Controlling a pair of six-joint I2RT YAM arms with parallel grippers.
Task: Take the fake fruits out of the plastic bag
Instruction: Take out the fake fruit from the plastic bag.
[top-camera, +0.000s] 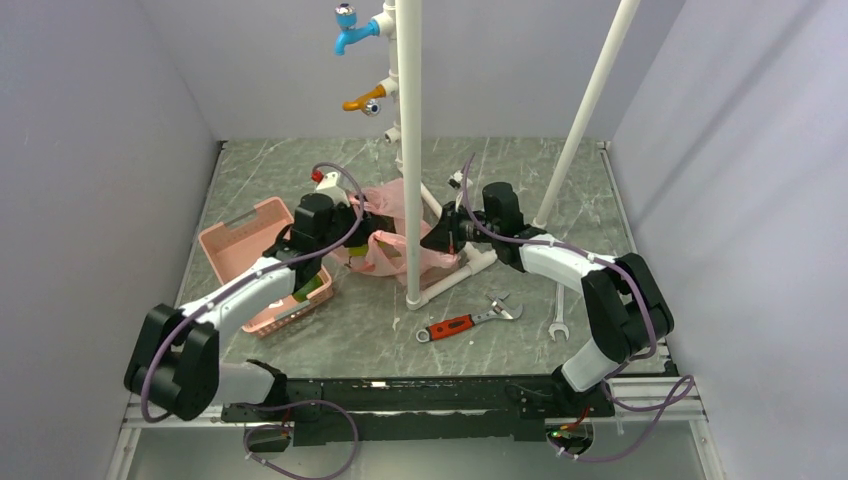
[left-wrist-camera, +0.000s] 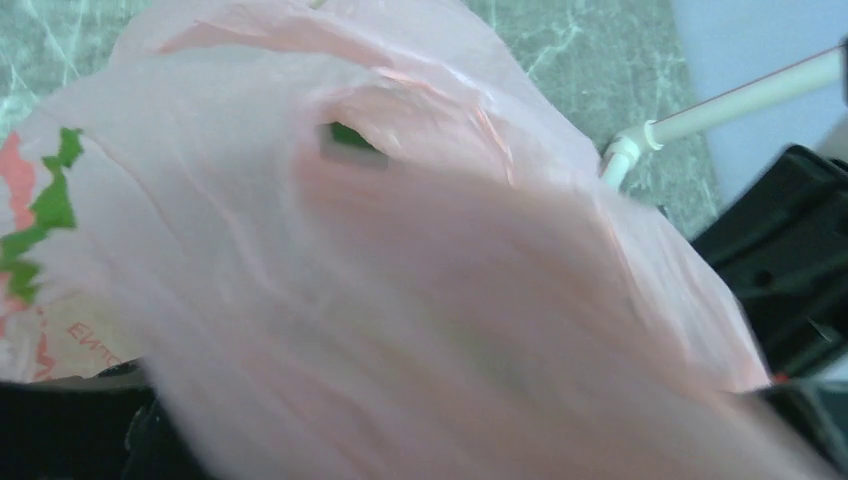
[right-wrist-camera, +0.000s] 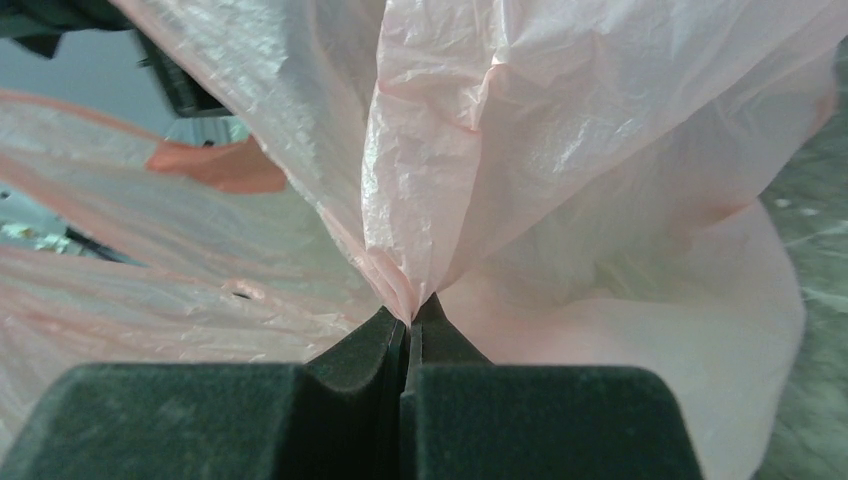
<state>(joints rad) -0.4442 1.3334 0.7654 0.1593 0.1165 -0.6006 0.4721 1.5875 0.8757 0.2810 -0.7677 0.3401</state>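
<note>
The translucent pink plastic bag (top-camera: 385, 258) lies crumpled at mid-table between my two grippers, against the upright white pipe. My right gripper (right-wrist-camera: 412, 310) is shut on a bunched fold of the bag (right-wrist-camera: 560, 130); in the top view the right gripper (top-camera: 440, 236) is at the bag's right side. My left gripper (top-camera: 366, 226) is at the bag's left side. In the left wrist view the bag film (left-wrist-camera: 400, 300) covers its fingers. A small green patch (left-wrist-camera: 350, 137) shows through a gap in the film. A green-yellow fruit (top-camera: 312, 286) lies in the basket, partly under my left arm.
A rigid pink slotted basket (top-camera: 240, 250) stands left of the bag. A white pipe frame (top-camera: 410, 150) rises mid-table, with a slanted pipe (top-camera: 590, 100) to the right. A red-handled adjustable wrench (top-camera: 465, 322) and a steel spanner (top-camera: 558, 325) lie in front.
</note>
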